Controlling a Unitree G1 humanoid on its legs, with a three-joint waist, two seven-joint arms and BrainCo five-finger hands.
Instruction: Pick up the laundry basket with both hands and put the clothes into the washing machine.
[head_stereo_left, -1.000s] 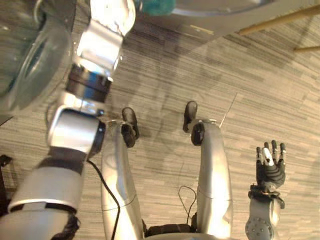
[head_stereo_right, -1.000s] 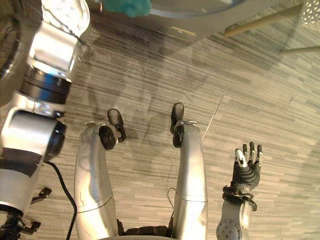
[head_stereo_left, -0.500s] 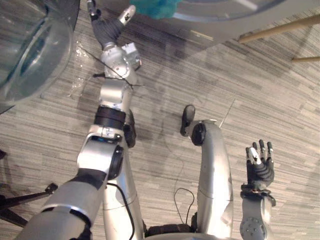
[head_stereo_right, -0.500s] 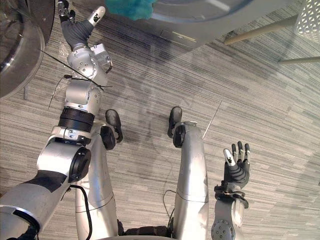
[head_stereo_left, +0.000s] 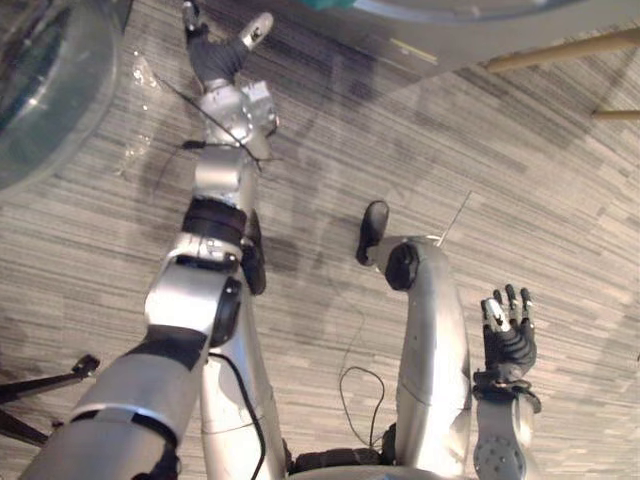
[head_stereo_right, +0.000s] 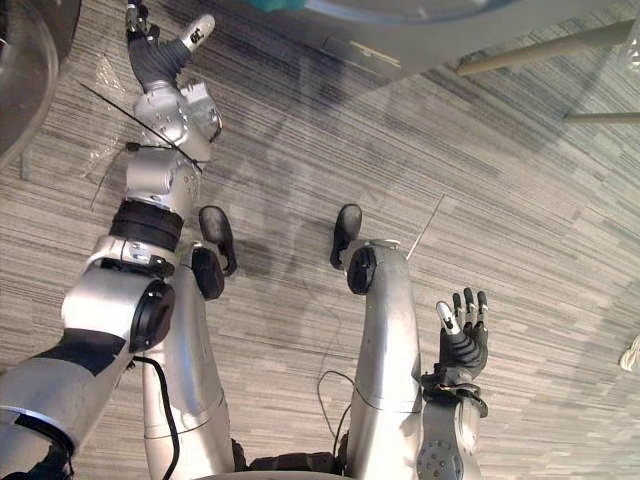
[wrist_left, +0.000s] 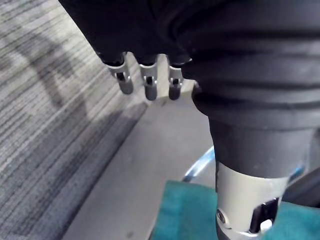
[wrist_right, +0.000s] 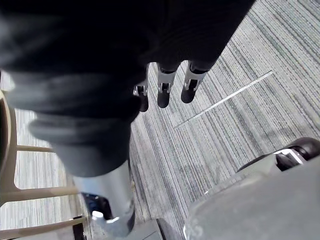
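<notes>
Grey striped floor (head_stereo_left: 520, 180) all around. At 12 o'clock, washing machine (head_stereo_right: 450, 40), with round glass door (head_stereo_left: 40, 90) open at 10 o'clock. Teal cloth (wrist_left: 185, 210) at the machine's opening, just beyond left hand (head_stereo_left: 213, 60). At 11 o'clock, fingers straight and spread, holding nothing. Right hand (head_stereo_left: 508, 345) at 4 o'clock, spread too, empty.

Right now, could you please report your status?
Left robot hand open by teal cloth at grey washing machine. Right robot hand open, low. Nothing in the way.

Teal cloth (wrist_left: 182, 215) hangs at the washer's (wrist_left: 140, 165) grey front, beside its chrome rim. The washer's round glass door (head_stereo_left: 45, 90) stands open.
</notes>
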